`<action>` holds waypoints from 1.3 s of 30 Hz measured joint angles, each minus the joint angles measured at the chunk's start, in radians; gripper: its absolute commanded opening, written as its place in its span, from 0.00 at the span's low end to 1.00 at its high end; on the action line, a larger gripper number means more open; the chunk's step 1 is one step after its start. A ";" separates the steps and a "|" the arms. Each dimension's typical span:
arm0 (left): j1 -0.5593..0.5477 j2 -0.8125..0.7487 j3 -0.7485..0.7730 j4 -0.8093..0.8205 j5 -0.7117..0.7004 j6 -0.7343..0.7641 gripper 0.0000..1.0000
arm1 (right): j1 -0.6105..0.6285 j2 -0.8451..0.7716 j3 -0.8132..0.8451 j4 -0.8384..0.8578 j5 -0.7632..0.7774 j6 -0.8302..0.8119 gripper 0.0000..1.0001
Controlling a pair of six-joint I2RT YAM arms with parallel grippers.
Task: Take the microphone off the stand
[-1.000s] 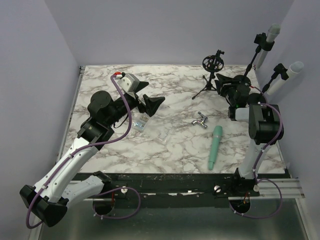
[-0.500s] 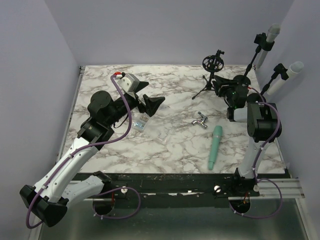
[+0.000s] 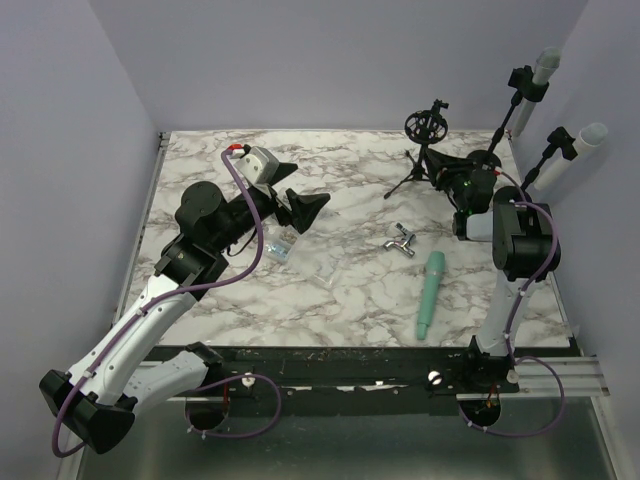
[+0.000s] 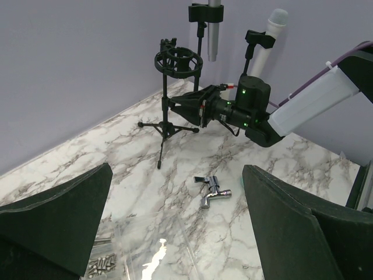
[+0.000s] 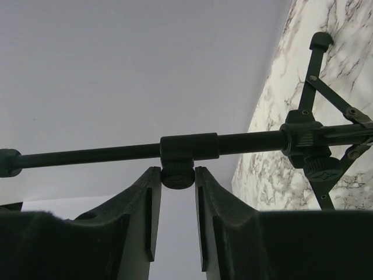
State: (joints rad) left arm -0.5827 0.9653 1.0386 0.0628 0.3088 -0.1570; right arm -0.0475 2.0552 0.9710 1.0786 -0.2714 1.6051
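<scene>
Microphone (image 3: 430, 295), teal and slim, lies flat on the marble surface (image 3: 330, 300) near the right front, its head toward the back. It is well apart from the tripod stand (image 3: 424, 152) at the back right. That stand is upright on three spread legs, and the ring-shaped shock mount (image 3: 423, 123) on top holds nothing.

The right hand (image 3: 437, 168) reaches in sideways at the stand's pole. In the right wrist view its two fingers (image 5: 148, 198) stand a small way apart on either side of a small round knob (image 5: 178, 175) on a collar of the pole. Each finger is just beside the knob, but I cannot tell whether they touch or press it.

A small chrome tap fitting (image 3: 400, 240) rests on the surface between the stand and the teal microphone.

Past the right edge, a grey microphone (image 3: 546, 68) and a white microphone (image 3: 590, 135) sit in clips on two taller stands.

The left hand (image 3: 300, 190) hovers over the middle left of the surface with its fingers spread wide and grips nothing. Below it lies a clear plastic box (image 3: 280, 245) with small screws inside.
</scene>
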 measured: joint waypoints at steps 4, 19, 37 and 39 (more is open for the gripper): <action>0.000 0.000 0.000 0.000 0.000 0.000 0.98 | 0.000 0.001 0.003 0.005 -0.005 -0.005 0.01; 0.000 0.016 0.000 0.000 0.019 0.000 0.98 | 0.015 -0.130 0.082 -0.323 0.063 -0.508 0.01; 0.000 0.017 0.000 0.001 0.019 0.011 0.98 | 0.246 -0.171 0.208 -0.543 0.507 -1.314 0.01; 0.000 0.017 0.000 0.001 0.018 0.011 0.98 | 0.265 -0.171 0.200 -0.525 0.547 -1.381 0.01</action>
State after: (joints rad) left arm -0.5831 0.9821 1.0386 0.0635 0.3271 -0.1455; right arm 0.2176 1.8843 1.1713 0.5537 0.2756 0.2245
